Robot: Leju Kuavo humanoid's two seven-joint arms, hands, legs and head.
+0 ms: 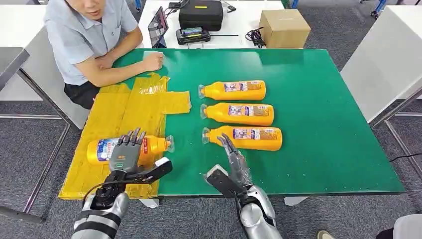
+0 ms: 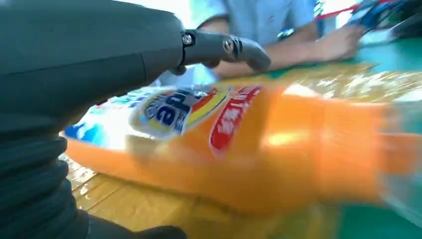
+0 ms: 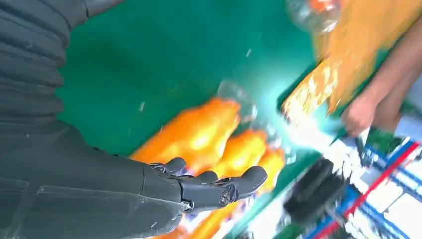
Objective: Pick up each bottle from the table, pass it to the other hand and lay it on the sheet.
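The left hand [image 1: 125, 152] lies over the orange bottle [image 1: 154, 145] on the yellow sheet [image 1: 112, 117]; it is not gripping it. The bottle may roll. The right hand [image 1: 234, 158] is open and empty.

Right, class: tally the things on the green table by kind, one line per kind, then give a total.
Orange bottles: 4, three in a row and one on the sheet under the left hand
Yellow sheet: 1
Total: 5

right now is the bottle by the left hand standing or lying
Lying: the bottle rests on its side on the yellow sheet, under the left hand.
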